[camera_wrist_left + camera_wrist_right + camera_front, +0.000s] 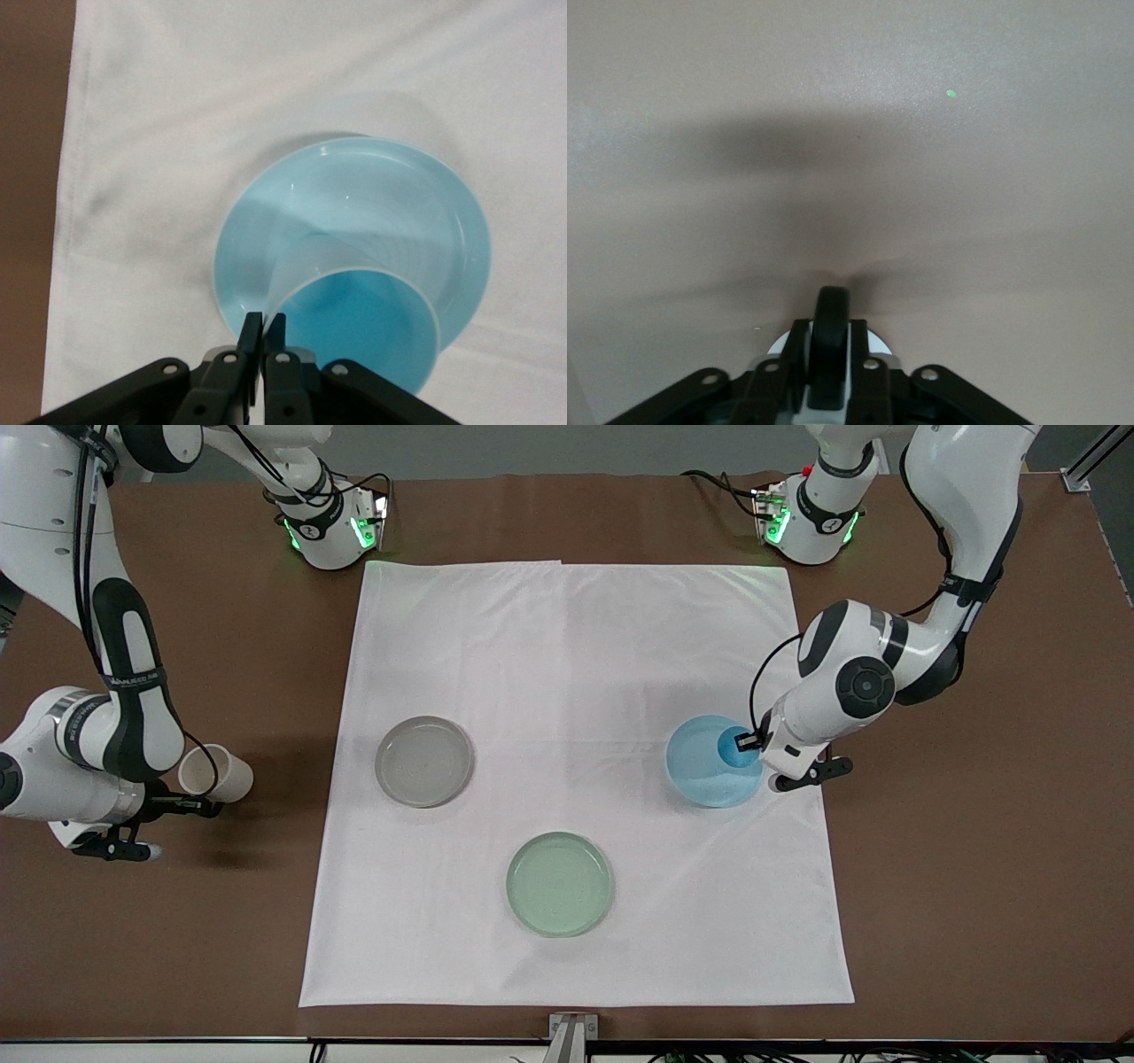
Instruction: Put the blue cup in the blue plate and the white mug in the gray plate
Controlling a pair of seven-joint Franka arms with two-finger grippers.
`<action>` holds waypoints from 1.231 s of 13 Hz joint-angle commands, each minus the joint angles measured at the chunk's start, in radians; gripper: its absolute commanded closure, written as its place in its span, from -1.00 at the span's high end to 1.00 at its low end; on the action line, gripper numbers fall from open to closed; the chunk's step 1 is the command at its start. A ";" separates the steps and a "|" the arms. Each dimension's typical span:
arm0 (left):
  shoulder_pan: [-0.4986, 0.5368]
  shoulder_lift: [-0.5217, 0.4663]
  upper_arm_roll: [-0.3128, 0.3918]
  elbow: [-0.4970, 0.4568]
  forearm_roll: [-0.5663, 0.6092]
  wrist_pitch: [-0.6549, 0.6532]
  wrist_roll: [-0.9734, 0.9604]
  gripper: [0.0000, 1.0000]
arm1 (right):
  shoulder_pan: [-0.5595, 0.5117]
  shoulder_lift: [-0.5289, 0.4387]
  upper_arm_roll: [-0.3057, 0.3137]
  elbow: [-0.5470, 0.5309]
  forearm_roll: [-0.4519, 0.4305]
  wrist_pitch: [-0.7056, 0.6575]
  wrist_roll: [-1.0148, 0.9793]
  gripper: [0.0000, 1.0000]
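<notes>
My left gripper [749, 741] is shut on the rim of the blue cup [733, 746], which is over the blue plate [709, 766] near the left arm's end of the cloth. In the left wrist view the gripper [263, 324] pinches the wall of the blue cup [363, 328] above the blue plate [354, 204]. My right gripper [188, 804] is closing on the white mug [217, 773], tilted over the bare brown table off the cloth. The right wrist view shows the gripper [831, 341] partly open. The gray plate [423, 761] is empty.
A pale green plate [559, 883] lies on the white cloth [576, 646], nearer the front camera than the other two plates. Brown table [974, 868] surrounds the cloth.
</notes>
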 commanded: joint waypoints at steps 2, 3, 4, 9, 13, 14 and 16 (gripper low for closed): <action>0.020 -0.013 0.005 0.022 0.014 0.006 -0.005 1.00 | -0.008 -0.040 0.014 -0.022 0.012 -0.002 -0.022 -0.81; 0.030 -0.029 0.008 0.051 0.016 -0.031 -0.002 1.00 | 0.000 -0.051 0.016 -0.013 0.012 -0.007 -0.022 -0.86; 0.050 -0.039 0.008 0.114 0.016 -0.104 -0.002 1.00 | 0.018 -0.073 0.016 -0.004 0.011 -0.025 -0.022 -0.89; 0.164 -0.034 0.009 0.478 0.019 -0.406 0.107 1.00 | 0.208 -0.149 0.016 0.068 0.012 -0.189 0.082 -0.92; 0.201 -0.042 0.012 0.669 0.028 -0.601 0.257 1.00 | 0.389 -0.144 0.016 0.059 0.012 -0.191 0.341 -0.92; 0.199 -0.042 0.012 0.694 0.025 -0.658 0.268 1.00 | 0.417 -0.140 0.016 0.059 0.012 -0.191 0.380 -0.92; 0.199 -0.072 0.012 0.699 0.024 -0.704 0.294 1.00 | 0.464 -0.137 0.016 0.053 0.027 -0.188 0.417 -0.92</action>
